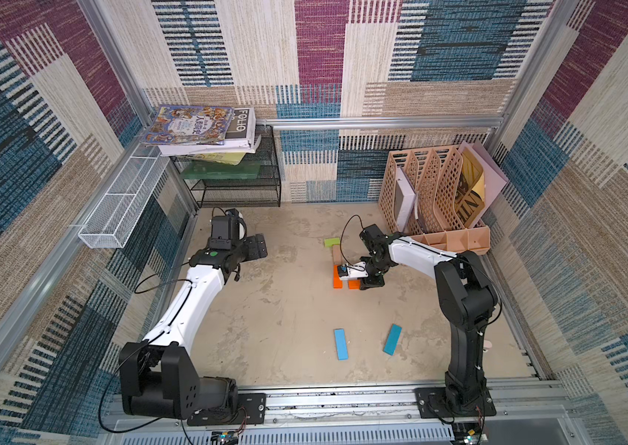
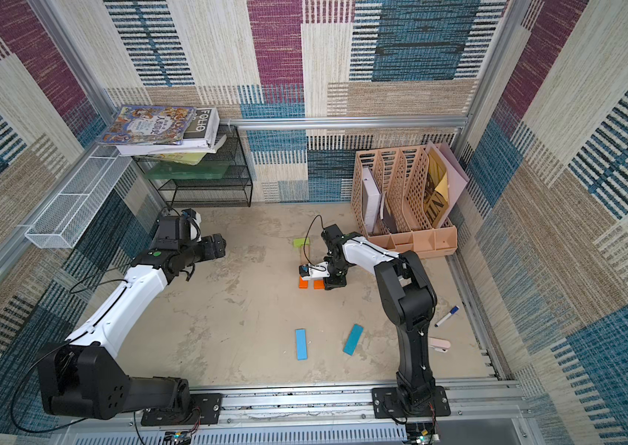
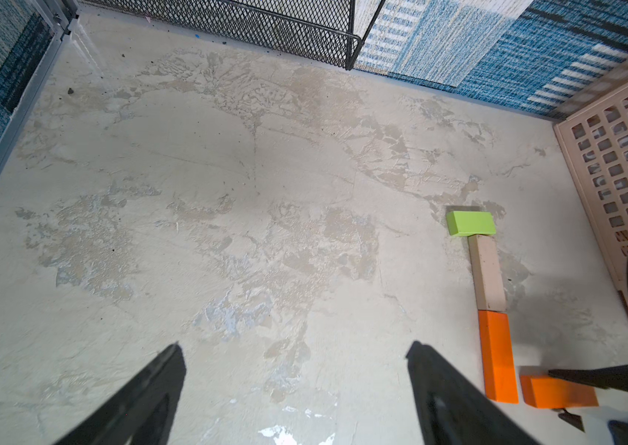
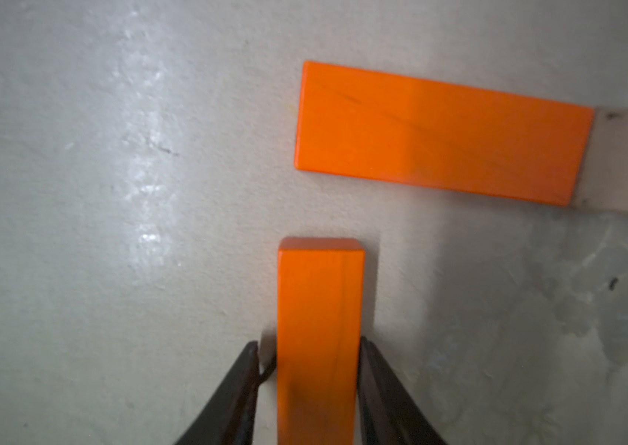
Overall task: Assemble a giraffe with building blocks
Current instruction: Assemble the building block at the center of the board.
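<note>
While the left gripper (image 1: pixel 260 246) hangs idle, jaws wide, the giraffe (image 3: pixel 491 296) sits half built mid-floor: lime-green head (image 3: pixel 471 223), tan bar (image 3: pixel 487 266) and orange neck bar (image 3: pixel 497 358) laid end to end. Right gripper (image 4: pixel 308 346) low, jaws narrowly parted astride the orange body bar (image 4: pixel 320 308), just beside the neck's end, not touching. Two blue leg bars (image 1: pixel 340 344) lie unplaced, well apart from it.

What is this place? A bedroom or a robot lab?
Probably a robot lab booth dressed like a study desk. A left arm and a right arm are bolted to a metal rail, while a stack of books on a black wire shelf and a peach file rack stand at the back.
</note>
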### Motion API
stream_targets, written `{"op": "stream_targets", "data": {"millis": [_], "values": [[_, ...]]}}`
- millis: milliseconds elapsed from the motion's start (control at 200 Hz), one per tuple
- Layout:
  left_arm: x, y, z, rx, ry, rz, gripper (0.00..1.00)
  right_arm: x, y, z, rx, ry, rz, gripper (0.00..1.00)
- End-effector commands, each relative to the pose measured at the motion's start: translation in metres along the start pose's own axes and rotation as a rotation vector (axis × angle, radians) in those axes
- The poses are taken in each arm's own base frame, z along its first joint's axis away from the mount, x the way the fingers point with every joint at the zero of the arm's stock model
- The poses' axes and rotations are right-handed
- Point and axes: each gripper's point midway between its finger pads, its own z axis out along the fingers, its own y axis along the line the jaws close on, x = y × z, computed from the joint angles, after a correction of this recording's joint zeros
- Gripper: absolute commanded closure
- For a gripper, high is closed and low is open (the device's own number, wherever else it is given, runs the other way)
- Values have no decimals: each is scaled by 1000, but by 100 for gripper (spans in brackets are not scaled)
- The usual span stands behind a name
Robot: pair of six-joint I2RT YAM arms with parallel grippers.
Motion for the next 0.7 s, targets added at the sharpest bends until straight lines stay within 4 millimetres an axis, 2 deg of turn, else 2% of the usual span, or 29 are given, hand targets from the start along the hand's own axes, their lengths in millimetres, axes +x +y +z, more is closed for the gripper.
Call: {"op": "stream_targets", "data": {"millis": [0, 190, 696], "values": [[-5, -3, -2, 12, -15, 2, 6, -4, 8, 1, -46, -21, 11, 52], [-4, -3, -1, 13, -14, 2, 6, -8, 9, 4, -67, -29, 10, 66], [-5, -3, -2, 12, -15, 3, 6, -15, 2, 12, -81, -14, 21, 70]]}}
